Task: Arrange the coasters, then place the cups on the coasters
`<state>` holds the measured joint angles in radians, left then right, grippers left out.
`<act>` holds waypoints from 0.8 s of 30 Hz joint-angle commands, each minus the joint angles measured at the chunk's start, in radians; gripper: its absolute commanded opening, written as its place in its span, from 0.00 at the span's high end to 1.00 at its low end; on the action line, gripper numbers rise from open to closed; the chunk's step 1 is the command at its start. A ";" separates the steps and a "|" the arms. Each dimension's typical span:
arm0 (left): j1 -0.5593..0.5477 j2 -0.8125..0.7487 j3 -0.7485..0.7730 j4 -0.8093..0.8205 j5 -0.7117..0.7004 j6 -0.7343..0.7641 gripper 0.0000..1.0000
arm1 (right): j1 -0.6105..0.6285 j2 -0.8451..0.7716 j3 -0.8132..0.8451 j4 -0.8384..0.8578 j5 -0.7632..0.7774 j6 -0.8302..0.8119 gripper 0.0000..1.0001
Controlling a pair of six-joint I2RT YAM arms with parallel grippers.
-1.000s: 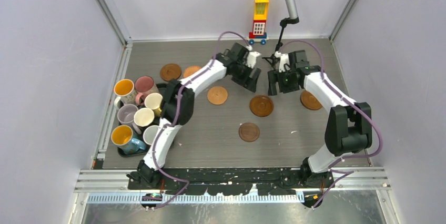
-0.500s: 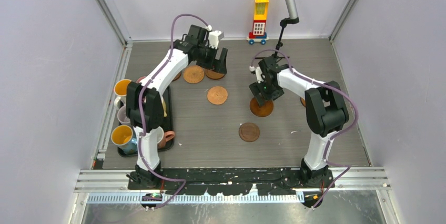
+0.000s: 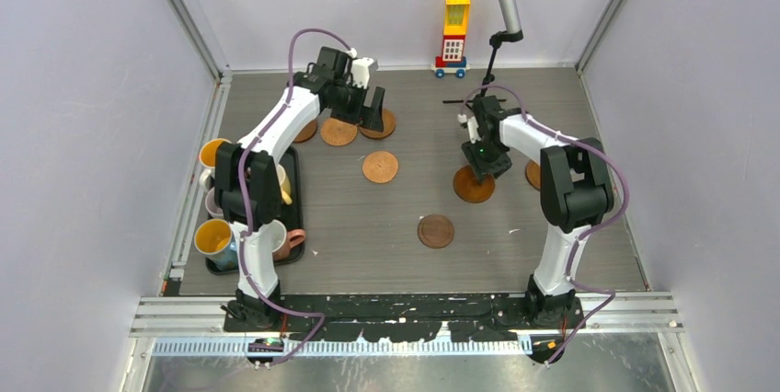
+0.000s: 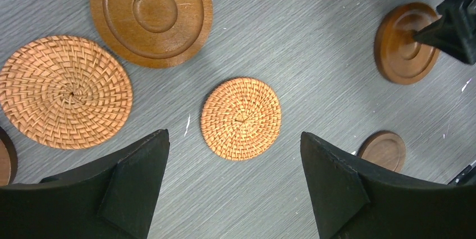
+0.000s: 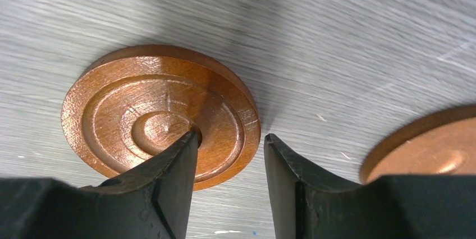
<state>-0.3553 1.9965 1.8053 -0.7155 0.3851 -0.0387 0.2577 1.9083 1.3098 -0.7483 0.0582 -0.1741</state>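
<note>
**Operator:** Which step am I on?

**Spotter:** You're arranging coasters, and no cup stands on one yet. The handled ceramic mugs (image 3: 214, 238) sit crowded on the black rectangular tray (image 3: 295, 191) at the left edge of the grey table (image 3: 552, 236), partly hidden behind your left arm (image 3: 276, 130).

**Operator:** And my right side?

**Spotter:** Your right gripper (image 5: 230, 137) is down on the ringed round brown wooden coaster (image 5: 140, 110), right of mid-table. One finger rests in its centre dish and the other stands just outside the rim, so the rim lies between them. The jaws are partly drawn in. They do not pinch yet: a sliver of table shows beside the outer finger.

**Operator:** What does the next move call for?

**Spotter:** By my judgement, you should finish the pinch on that thin rim. Lift it only a little, then set it down with room around it for a mug. The rim could slip.

**Operator:** And the left?

**Spotter:** Your left arm reaches to the far back left with the wrist pointing down. Your left gripper (image 4: 234, 137) is spread wide and empty above the table. The small round woven orange-brown coaster (image 4: 241, 104) shows between its fingers.
</note>
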 commanded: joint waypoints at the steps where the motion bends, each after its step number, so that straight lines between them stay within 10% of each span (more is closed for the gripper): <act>1: 0.001 -0.047 0.005 0.016 0.001 0.026 0.12 | -0.090 -0.010 -0.016 -0.048 0.020 -0.032 0.49; 24: 0.019 0.012 0.015 -0.024 -0.036 0.070 0.12 | -0.393 0.070 0.084 -0.049 -0.019 -0.123 0.57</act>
<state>-0.3508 1.9968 1.8046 -0.7242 0.3626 0.0124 -0.1226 1.9476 1.3643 -0.8204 0.0292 -0.2829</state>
